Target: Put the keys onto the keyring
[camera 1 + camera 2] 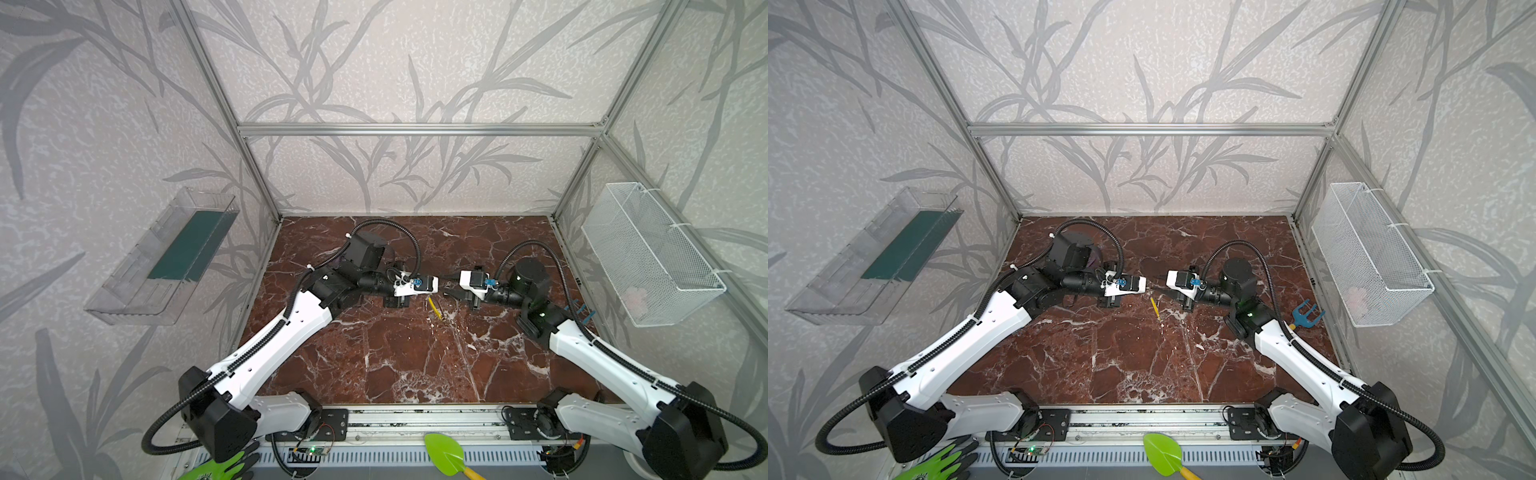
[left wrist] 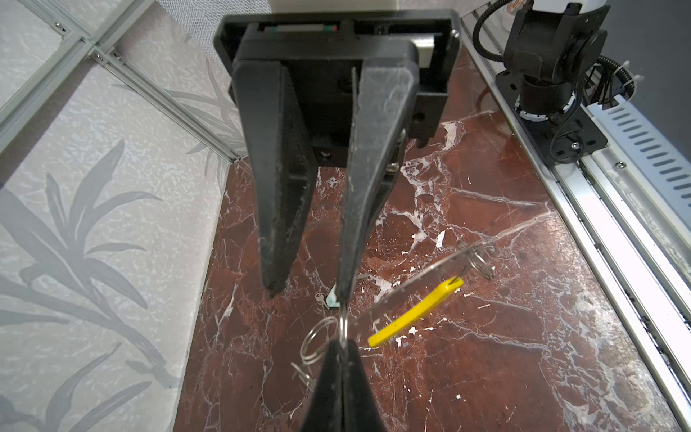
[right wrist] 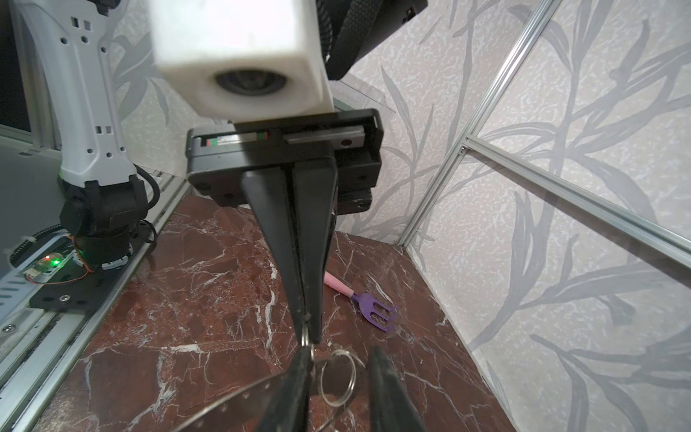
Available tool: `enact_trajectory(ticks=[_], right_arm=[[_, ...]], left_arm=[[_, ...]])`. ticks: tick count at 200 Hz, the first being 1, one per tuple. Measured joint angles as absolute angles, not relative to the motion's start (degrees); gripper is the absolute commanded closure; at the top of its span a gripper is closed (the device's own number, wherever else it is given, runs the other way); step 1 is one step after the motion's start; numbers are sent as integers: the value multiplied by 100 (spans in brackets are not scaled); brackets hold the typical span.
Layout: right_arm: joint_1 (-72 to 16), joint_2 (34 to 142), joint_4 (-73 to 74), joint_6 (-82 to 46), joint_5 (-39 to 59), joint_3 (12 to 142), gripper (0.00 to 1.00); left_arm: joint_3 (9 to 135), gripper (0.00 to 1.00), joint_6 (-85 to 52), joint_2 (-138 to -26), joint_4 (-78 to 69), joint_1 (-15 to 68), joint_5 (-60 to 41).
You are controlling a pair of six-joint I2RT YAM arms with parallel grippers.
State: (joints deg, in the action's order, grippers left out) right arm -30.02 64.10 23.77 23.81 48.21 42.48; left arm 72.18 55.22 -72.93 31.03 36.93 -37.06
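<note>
Between my two wrists, over the middle of the bench (image 2: 486, 355), my left fingers (image 2: 342, 359) are pressed tight together on a small wire ring (image 2: 304, 344). They pinch its rim, so part of it stands edge-on toward my other arm. Just beyond, my right fingers (image 2: 349, 262) stand apart and grip nothing. The right wrist view shows the wire ring sitting in the gap between them, with one finger against its rim. Right at that fingertip are the keys (image 2: 327, 298), a tiny silvery glint with a pale tag. Whether they hang from the wire ring or lie on the bench underneath, I cannot tell.

Farther out, on the side of the meeting point nearer my bases, is the keyring (image 2: 411, 286), a thin grey notched band. In both top views its yellow sleeve (image 1: 435, 308) sits just in front of the gap between my two sets of fingertips. Its long axis runs roughly front to back, across the line my two arms make. One end of the band comes close to my left fingertips, but I cannot make out whether it is linked to the wire ring or only passes beside it.

I judge that the coming move turns on that crosswise lie. The band's end has to be brought in line with the ring, and my right fingers, free and just as near, are the ones to fetch it.
</note>
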Motion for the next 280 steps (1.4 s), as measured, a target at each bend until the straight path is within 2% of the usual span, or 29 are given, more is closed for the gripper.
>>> enact_trajectory(ticks=[61, 92, 114, 158, 167, 175, 191, 237, 280], right_arm=[[-3041, 6455, 1981, 2408, 5000, 4338, 74], [-3114, 6532, 1785, 2510, 4995, 4429, 82], [-3142, 6573, 1745, 2521, 4993, 4429, 83], [-3153, 6598, 1728, 2539, 4950, 4429, 100], [-3159, 6598, 1745, 2528, 4923, 4429, 100], [-3159, 6598, 1782, 2488, 4901, 4429, 100], [-3162, 6619, 1962, 2314, 4884, 4416, 100], [-3162, 6845, 2928, 1643, 4947, 4219, 100], [-3162, 7046, 3459, 1275, 5140, 4213, 100]], left_arm=[[7328, 100, 5697, -7323, 3269, 3750, -3500], [7341, 100, 5706, -7328, 3273, 3785, -3450], [7341, 100, 5708, -7328, 3277, 3815, -3433], [7341, 100, 5710, -7328, 3288, 3828, -3393], [7312, 91, 5682, -7312, 3245, 3826, -3382], [7234, 84, 5642, -7273, 3118, 3824, -3365], [6831, 78, 5371, -7067, 2589, 3743, -3371], [5487, 79, 4309, -6429, 998, 3321, -3778], [5120, 79, 3686, -6355, 75, 3245, -4056]])
